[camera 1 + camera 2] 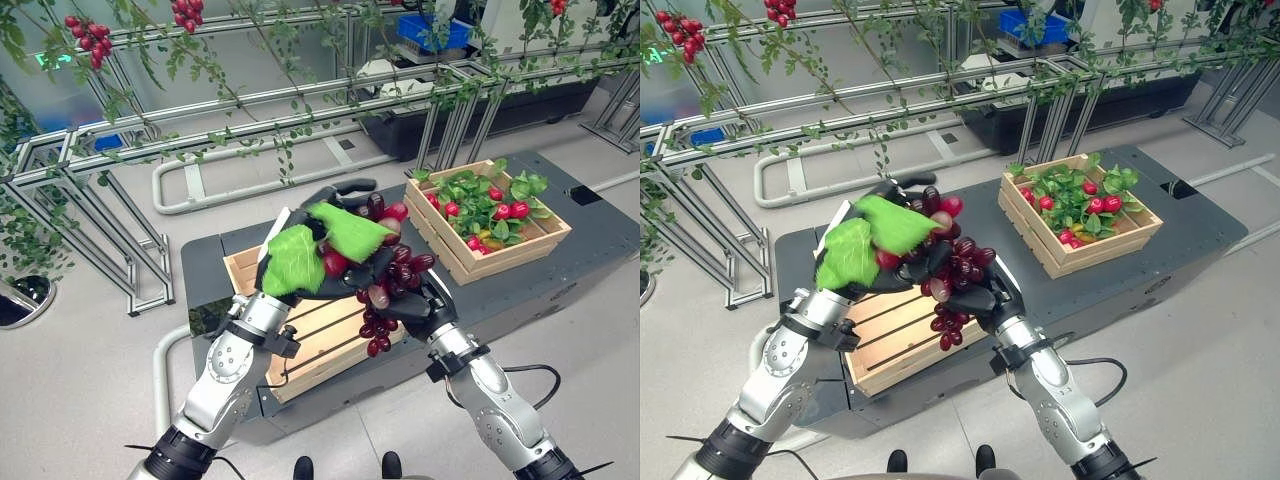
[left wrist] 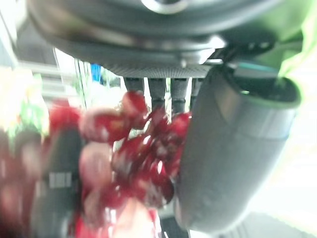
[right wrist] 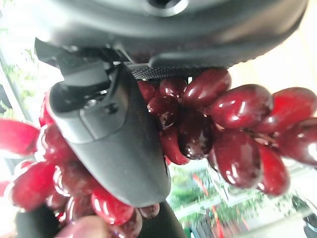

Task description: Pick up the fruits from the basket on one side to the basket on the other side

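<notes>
- A pale, smooth floor (image 1: pixel 90 400) runs under the scene in the head views, nearest the camera.
- On it stands a dark worktop (image 1: pixel 590 235) that carries two wooden slatted baskets.
- The near basket (image 1: pixel 330 350) sits at the worktop's left end, below both hands; its slatted bottom shows bare where it is visible.
- Above that basket, the left hand (image 1: pixel 345 272) and the right hand (image 1: pixel 412 300) meet around a bunch of red grapes (image 1: pixel 385 290) with green leaves (image 1: pixel 300 255) attached.
- The left hand's fingers curl over the top of the bunch, clasping grapes and leaves together; its wrist view shows the thumb (image 2: pixel 228 153) pressed against the red fruit.
- The right hand cups the bunch from below and from the right, fingers wrapped round it; its wrist view shows its thumb (image 3: pixel 114 144) lying across the grapes (image 3: pixel 233 139).
- The bunch hangs in the air between the two hands, its lower grapes dangling towards the near basket without touching it.
- The far basket (image 1: pixel 500 250) sits well apart at the worktop's right end, filled with green leaves and red fruits (image 1: pixel 505 210).
- Behind the worktop stand grey metal rail frames (image 1: pixel 250 110).
- Leafy vines (image 1: pixel 200 60) with clusters of red berries (image 1: pixel 88 38) trail across the frames at the back.
</notes>
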Tool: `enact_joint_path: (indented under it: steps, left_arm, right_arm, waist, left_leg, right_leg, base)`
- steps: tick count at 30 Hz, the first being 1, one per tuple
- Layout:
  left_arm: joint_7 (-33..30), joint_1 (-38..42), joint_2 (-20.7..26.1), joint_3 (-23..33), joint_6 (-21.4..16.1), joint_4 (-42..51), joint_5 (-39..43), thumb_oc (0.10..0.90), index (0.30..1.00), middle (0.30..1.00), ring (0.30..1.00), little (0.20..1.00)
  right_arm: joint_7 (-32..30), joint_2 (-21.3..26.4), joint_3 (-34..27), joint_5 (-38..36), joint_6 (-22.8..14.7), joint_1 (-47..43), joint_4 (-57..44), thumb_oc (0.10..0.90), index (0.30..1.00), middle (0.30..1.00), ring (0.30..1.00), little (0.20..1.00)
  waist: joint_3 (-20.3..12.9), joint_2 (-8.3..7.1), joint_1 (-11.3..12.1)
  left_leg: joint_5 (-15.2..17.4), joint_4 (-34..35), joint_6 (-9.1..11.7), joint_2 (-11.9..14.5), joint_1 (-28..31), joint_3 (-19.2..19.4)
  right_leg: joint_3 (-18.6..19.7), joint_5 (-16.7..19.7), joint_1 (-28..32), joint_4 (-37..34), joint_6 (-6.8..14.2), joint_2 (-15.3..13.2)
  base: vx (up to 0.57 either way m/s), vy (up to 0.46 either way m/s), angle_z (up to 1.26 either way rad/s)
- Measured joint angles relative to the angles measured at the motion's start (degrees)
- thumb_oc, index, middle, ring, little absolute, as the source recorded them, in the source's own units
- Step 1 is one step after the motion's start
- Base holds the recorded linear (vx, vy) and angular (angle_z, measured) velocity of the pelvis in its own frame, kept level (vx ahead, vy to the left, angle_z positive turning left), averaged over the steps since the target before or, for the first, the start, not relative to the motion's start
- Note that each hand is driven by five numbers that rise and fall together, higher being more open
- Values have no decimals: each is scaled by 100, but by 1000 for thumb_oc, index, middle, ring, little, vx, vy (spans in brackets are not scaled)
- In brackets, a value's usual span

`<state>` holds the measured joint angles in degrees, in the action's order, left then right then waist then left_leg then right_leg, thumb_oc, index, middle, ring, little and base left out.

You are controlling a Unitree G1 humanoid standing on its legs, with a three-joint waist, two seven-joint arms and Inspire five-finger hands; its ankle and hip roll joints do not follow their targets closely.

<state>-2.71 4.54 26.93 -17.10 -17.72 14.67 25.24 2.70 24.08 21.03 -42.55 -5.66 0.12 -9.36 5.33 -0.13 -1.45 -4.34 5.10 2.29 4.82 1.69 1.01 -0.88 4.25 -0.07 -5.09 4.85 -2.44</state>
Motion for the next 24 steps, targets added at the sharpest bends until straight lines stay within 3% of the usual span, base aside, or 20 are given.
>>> enact_joint_path:
  steps: [7,12,15,18,21,24]
  left_arm:
    - [-2106,-253,-2,1307,-682,-330,-1591,800,900,900,900,900]
    - [-2694,-257,-126,1374,-746,-495,-1896,800,900,900,900,900]
    - [-2822,-267,-170,1356,-749,-537,-2124,800,900,900,900,900]
    - [-2853,-417,-227,1355,-765,-546,-2188,800,900,900,900,900]
    - [-2312,-424,-368,1333,-879,-551,-1773,800,900,900,900,900]
    - [-1760,-451,-387,1164,-924,-562,-1327,800,900,900,900,900]
  right_arm:
    - [-18,27,-640,-5,-75,391,95,400,300,300,300,300]
    - [-16,27,-743,-4,-135,395,405,400,300,300,300,300]
    - [-11,26,-746,-8,-136,402,485,400,300,300,300,300]
    - [9,30,-745,-8,-150,433,487,400,300,300,300,300]
    - [9,103,-759,-8,-221,439,470,400,300,300,300,300]
    - [24,161,-739,-9,-219,444,463,400,300,300,300,300]
  waist:
    - [-1,-3,-49]
    - [1,1,-2]
    - [11,3,10]
    - [39,27,95]
    - [124,156,58]
    - [202,194,253]
  left_leg:
    - [-11,-2,95,140,-102,20]
    - [-48,-3,154,199,-145,14]
    - [-31,-40,178,184,-115,-13]
    - [55,-255,71,69,-54,-353]
    - [236,-378,17,-13,-13,-586]
    - [488,-532,58,-217,-16,-1064]
  right_leg:
    - [20,-9,-118,1,-86,139]
    - [18,-14,-177,0,-153,227]
    - [85,-40,-206,9,-168,238]
    - [356,-40,-97,3,-131,144]
    - [436,-13,-36,-1,-68,40]
    - [714,51,-145,26,29,-28]
  base:
    - [-50,-187,-4]
    - [-17,-50,-1]
    - [-3,60,-15]
    - [-9,127,-36]
    - [-24,193,-15]
    - [-72,241,-45]
